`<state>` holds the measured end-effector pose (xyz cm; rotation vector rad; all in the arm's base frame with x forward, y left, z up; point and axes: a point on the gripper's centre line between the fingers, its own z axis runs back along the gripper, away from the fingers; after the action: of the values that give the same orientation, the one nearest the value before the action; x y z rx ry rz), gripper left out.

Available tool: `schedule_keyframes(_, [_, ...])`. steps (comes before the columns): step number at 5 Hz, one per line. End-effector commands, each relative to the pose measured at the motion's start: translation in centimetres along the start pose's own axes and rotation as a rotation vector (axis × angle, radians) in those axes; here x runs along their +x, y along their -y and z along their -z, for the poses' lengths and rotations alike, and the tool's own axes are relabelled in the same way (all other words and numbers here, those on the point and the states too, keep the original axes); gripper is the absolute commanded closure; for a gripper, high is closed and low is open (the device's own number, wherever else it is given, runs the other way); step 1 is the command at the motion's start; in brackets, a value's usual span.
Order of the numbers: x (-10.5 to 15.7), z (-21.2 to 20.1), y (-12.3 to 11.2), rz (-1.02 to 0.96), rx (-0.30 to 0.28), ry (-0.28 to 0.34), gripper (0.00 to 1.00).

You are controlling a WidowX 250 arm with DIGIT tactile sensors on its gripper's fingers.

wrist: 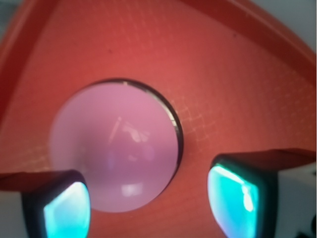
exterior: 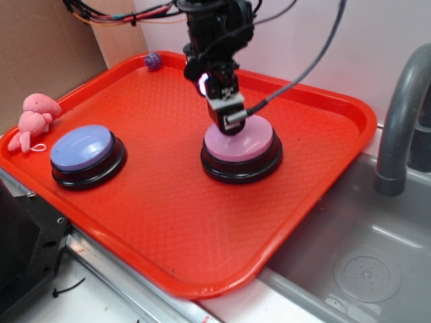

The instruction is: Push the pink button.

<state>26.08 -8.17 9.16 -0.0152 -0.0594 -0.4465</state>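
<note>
Press step in hand: black end effector (exterior: 232,121) down over the large round glossy light-pink domed plastic button (exterior: 240,143) on its black circular base, near the middle of the red plastic tray (exterior: 168,222). Tip looks to be touching the dome toward 11 o'clock; contact not certain. Fingers (wrist: 237,196) set apart in the wrist view, gripping nothing. Next up, probably: straight downward push until the dome sinks. Blue-topped button (exterior: 82,149) sitting well apart at 9 o'clock.

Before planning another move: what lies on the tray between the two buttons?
Only bare red tray separates the blue button from the pink button, per the exterior view.
</note>
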Motion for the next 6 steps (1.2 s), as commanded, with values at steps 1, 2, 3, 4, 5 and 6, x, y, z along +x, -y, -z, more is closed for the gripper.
schedule_keyframes(1, [0.5, -4.0, 0.3, -0.025, 0.013, 0.083, 0.0])
schedule_keyframes(2, [0.5, -4.5, 0.4, -0.023, 0.012, 0.079, 0.0])
schedule_keyframes(3, [0.4, -5.0, 0.5, -0.021, 0.01, 0.08, 0.0])
schedule_keyframes(4, [0.2, -5.4, 0.5, -0.032, 0.0, 0.088, 0.0])
schedule_keyframes(5, [0.0, -6.4, 0.7, -0.043, 0.024, 0.075, 0.0])
schedule_keyframes(6, [-0.3, -7.1, 0.8, -0.058, 0.043, 0.079, 0.0])
